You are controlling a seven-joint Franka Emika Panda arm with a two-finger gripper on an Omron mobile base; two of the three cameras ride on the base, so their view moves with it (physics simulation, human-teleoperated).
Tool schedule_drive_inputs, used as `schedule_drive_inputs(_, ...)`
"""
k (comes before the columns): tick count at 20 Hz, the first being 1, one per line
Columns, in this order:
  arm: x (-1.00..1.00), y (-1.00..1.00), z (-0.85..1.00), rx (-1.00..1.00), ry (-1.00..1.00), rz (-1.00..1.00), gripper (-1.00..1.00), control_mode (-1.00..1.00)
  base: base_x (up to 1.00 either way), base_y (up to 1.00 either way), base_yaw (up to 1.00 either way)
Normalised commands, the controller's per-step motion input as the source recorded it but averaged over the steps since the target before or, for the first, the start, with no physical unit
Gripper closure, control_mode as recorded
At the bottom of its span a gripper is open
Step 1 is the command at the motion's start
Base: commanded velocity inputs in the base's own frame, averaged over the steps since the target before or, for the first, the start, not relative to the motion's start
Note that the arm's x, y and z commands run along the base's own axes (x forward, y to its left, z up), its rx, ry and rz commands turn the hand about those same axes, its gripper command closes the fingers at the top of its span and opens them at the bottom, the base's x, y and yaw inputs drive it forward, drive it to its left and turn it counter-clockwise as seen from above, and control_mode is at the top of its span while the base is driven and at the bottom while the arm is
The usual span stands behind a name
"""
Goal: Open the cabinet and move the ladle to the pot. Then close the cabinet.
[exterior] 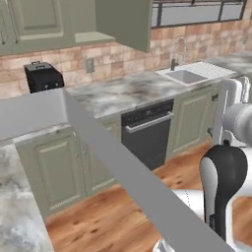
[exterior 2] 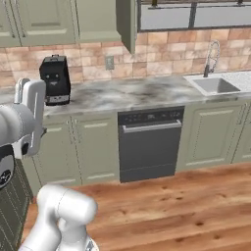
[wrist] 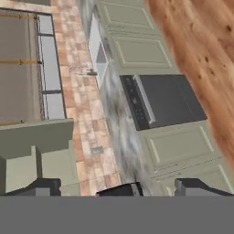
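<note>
You're parked well back from the table (exterior 2: 127, 95), w/ the arm folded up high, so the hand cam looks along the whole kitchen run, rolled sideways. Jaws are spread wide, nothing between them; both finger tips (wrist: 41, 187) sit at the bottom of the hand view w/ open air between. Gripper (wrist: 119, 188) is far from any handle.

The cabinet (exterior 2: 100, 19) hangs above the table's middle stretch. Its door (exterior: 123, 22) stands swung out toward the room, edge-on in the right base view, prob. so the inside can be reached. Can see only part of its inside from here, so can't tell where the ladle lies. No pot in sight either.

Coffee machine (exterior 2: 55, 79) stands at the table's left end, against the brick wall; sink (exterior 2: 215, 86) is at the right end, dishwasher (exterior 2: 148, 144) under the middle. My read: you're in a look-around pose before the reach-in.
</note>
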Motion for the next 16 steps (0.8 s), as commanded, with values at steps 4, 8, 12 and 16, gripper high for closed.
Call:
schedule_drive_inputs(4, 0.0, 0.0, 0.0, 0.0, 0.0, 0.0, -1.0, 1.0, 1.0, 0.6, -0.33)
schedule_drive_inputs(8, 0.0, 0.0, 0.0, 0.0, 0.0, 0.0, -1.0, 1.0, 1.0, 0.33, -0.29)
schedule_drive_inputs(12, 0.0, 0.0, 0.0, 0.0, 0.0, 0.0, -1.0, 1.0, 1.0, 0.28, -0.14)
schedule_drive_inputs(16, 0.0, 0.0, 0.0, 0.0, 0.0, 0.0, -1.0, 1.0, 0.72, 0.97, -0.01)
